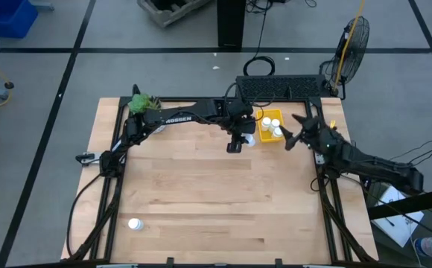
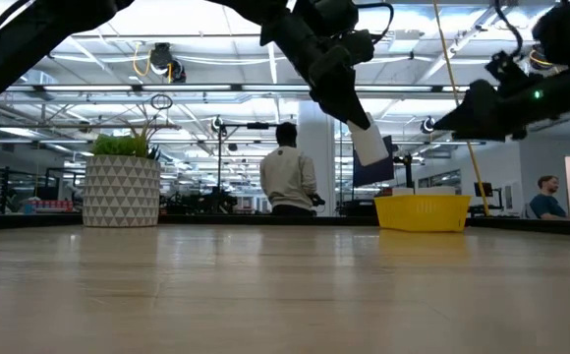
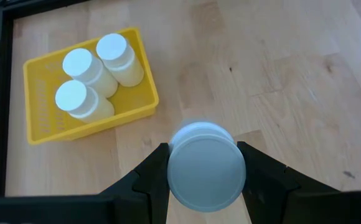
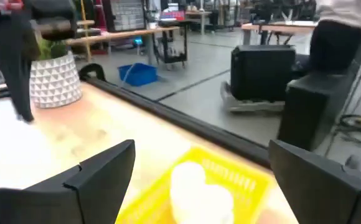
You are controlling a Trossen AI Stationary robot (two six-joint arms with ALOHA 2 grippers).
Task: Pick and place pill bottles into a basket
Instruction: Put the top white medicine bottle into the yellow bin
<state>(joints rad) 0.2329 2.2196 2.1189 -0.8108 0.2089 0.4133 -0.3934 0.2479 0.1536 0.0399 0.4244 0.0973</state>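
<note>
White-capped pill bottle (image 3: 204,167) is pinched between the left gripper (image 3: 202,177) jaws, held clear of the wooden table (image 1: 201,193) just beside the yellow basket (image 3: 42,127), presumably so it can clear the rim. Three bottles (image 3: 96,74) already stand inside; one (image 1: 134,223) lies far off. Right gripper (image 4: 199,180) hovers just right of the basket, jaws spread, holding nothing.

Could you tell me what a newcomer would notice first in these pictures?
The left gripper holds a bottle in the air just beside the yellow basket, which already has three bottles in it. One lone bottle stands far off near the table's front left corner.
</note>
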